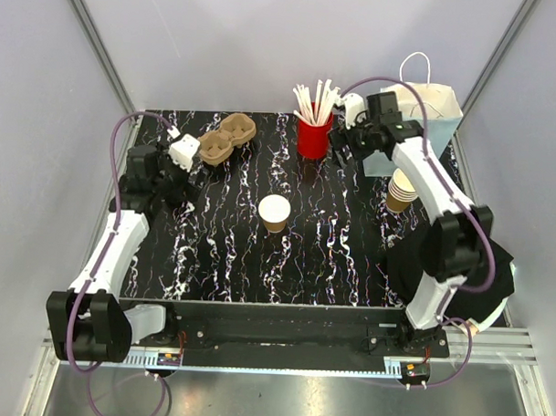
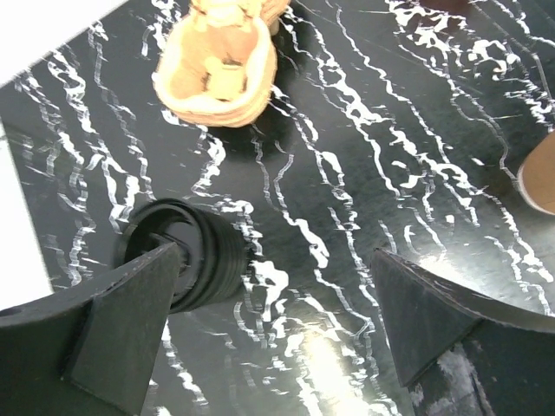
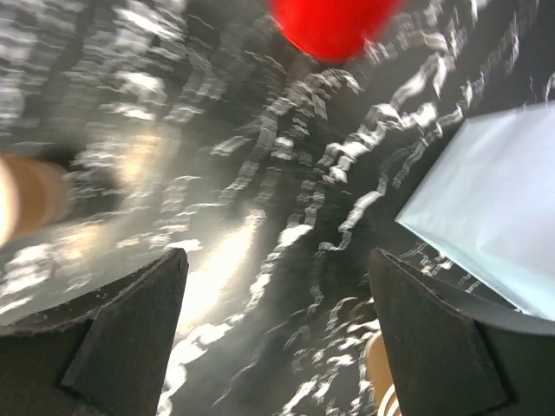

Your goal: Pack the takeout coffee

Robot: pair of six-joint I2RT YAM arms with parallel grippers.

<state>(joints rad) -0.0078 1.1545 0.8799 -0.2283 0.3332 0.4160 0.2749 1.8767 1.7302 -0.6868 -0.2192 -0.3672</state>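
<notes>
black marbled bench [image 1: 331, 255] beneath all. right of the red cup [image 1: 314, 136]: pale blue bag [image 1: 441, 109], upright. between that cup and the bag: right end effector [image 3: 277, 286], spread wide, empty. well left of the red cup: left end effector [image 2: 277, 295], spread wide, empty. nearer than the red cup, mid-bench: takeout coffee [image 1: 274, 212], upright, untouched.

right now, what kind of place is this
Probably a robot test cell staged as a coffee counter: plain grey walls close around a marbled table, set with a paper cup, a cup carrier and a takeout bag.
</notes>
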